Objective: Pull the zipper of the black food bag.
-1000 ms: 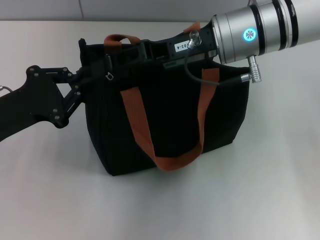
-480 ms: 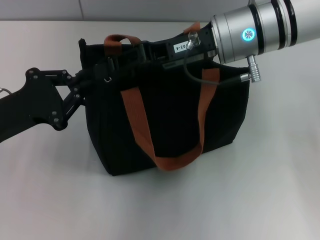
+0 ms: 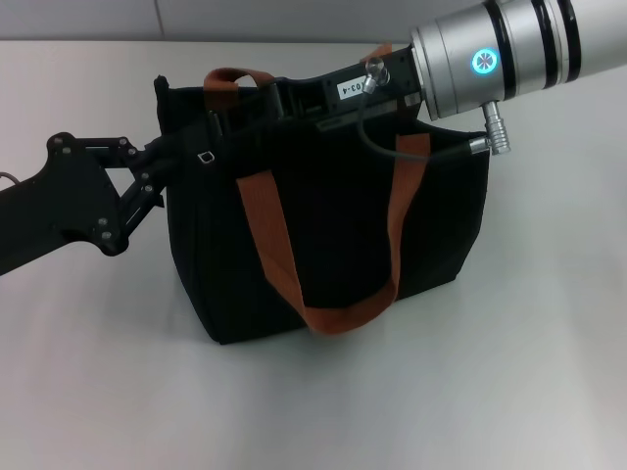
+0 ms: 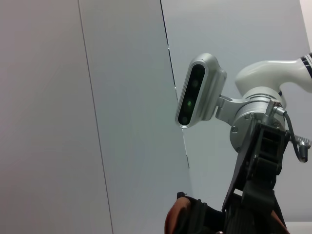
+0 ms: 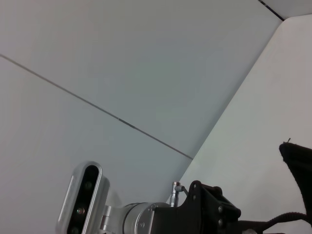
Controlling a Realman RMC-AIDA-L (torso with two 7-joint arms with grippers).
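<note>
bag [image 3: 333, 245]: soft black fabric, sags if tugged
zipper [image 3: 207, 156]: tiny tab, pinch it
left gripper [image 3: 181, 155]: at tab, grip unclear
right gripper [image 3: 265, 103]: at bag top, grip unclear

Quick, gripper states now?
Left gripper: at the bag's top corner, by the zipper; cannot tell.
Right gripper: over the bag's top; cannot tell.

A grey panelled wall [image 5: 122, 63], one of the robot's wrist cameras [image 5: 80, 204], and a black bag corner [image 5: 297, 161].

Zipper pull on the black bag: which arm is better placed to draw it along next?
Probably the left: the left gripper is right at the zipper on the black food bag; the right gripper reaches in farther back.
</note>
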